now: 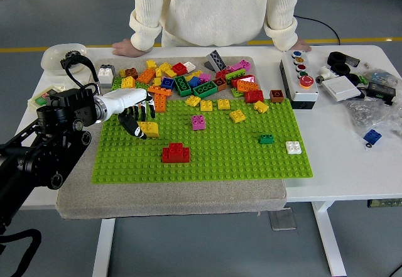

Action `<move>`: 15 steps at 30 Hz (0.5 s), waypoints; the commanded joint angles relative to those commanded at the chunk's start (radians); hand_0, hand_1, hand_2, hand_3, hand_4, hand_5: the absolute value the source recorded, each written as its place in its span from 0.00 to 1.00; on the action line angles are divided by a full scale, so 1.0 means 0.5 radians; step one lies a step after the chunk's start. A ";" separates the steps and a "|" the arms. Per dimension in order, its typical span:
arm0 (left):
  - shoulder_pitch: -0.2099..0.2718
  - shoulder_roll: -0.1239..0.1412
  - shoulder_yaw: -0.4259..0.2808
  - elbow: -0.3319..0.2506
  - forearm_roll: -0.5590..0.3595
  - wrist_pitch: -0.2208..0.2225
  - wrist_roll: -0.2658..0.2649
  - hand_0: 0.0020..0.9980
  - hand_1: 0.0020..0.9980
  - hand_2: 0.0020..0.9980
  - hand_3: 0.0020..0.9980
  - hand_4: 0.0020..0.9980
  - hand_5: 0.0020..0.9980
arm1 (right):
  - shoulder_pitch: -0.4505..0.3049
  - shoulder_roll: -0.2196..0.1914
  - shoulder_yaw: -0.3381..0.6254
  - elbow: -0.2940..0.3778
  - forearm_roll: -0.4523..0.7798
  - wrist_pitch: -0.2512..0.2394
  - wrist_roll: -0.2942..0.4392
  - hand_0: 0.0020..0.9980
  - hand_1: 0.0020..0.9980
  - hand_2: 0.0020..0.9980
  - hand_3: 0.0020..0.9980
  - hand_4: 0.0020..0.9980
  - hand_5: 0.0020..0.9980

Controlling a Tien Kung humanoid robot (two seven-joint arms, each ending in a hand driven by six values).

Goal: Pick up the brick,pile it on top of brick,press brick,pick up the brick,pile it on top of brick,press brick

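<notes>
- While the yellow brick [149, 128] sits pinched at the fingertips of the left hand [135, 117], it hovers over the left part of the green baseplate [207, 157]; the hand's fingers are curled around it
- Lying below and to the right of the held brick, toward the near edge, the red brick stack [176, 153] looks the likely target; its long axis runs left to right; the left hand is the only one near
- Loose bricks [188, 85] crowd the far edge; a pink brick [198, 122] stands right of the hand, off the path
- A person's hands [125, 48] rest on the counter's [352, 157] far side
</notes>
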 joint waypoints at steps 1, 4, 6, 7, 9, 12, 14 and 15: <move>-0.001 0.001 -0.004 -0.001 0.000 -0.002 0.000 0.44 0.40 0.41 0.51 0.93 0.00 | 0.000 0.000 0.000 0.000 0.000 0.000 0.000 0.74 0.65 0.72 0.59 0.81 0.34; 0.000 0.005 -0.013 -0.008 0.000 -0.011 0.001 0.44 0.40 0.41 0.51 0.92 0.00 | 0.001 0.000 0.001 0.000 0.000 -0.001 0.001 0.74 0.65 0.72 0.59 0.81 0.34; 0.001 0.009 -0.019 -0.015 0.000 -0.019 0.002 0.44 0.40 0.41 0.51 0.92 0.00 | 0.001 0.000 0.001 0.000 0.000 0.000 0.000 0.74 0.65 0.72 0.59 0.81 0.34; 0.001 0.012 -0.022 -0.018 0.000 -0.021 0.003 0.44 0.40 0.41 0.51 0.92 0.00 | 0.001 0.000 0.001 0.000 0.001 -0.001 0.000 0.74 0.65 0.72 0.59 0.81 0.34; 0.003 0.016 -0.027 -0.024 0.000 -0.027 0.004 0.44 0.40 0.41 0.51 0.92 0.00 | 0.000 0.000 0.003 0.000 0.000 0.000 0.000 0.74 0.65 0.72 0.59 0.81 0.34; 0.004 0.022 -0.034 -0.034 0.000 -0.034 0.004 0.44 0.40 0.41 0.51 0.92 0.00 | -0.001 0.000 0.004 0.000 -0.001 -0.001 0.000 0.74 0.65 0.72 0.59 0.81 0.34; 0.004 0.028 -0.038 -0.046 0.000 -0.045 0.005 0.44 0.40 0.41 0.51 0.92 0.00 | 0.000 0.000 0.004 0.000 -0.001 -0.001 0.000 0.74 0.65 0.72 0.59 0.81 0.34; 0.004 0.029 -0.038 -0.048 0.000 -0.047 0.005 0.44 0.40 0.41 0.51 0.92 0.00 | 0.000 -0.001 0.004 0.000 -0.001 -0.001 0.000 0.74 0.65 0.72 0.59 0.81 0.34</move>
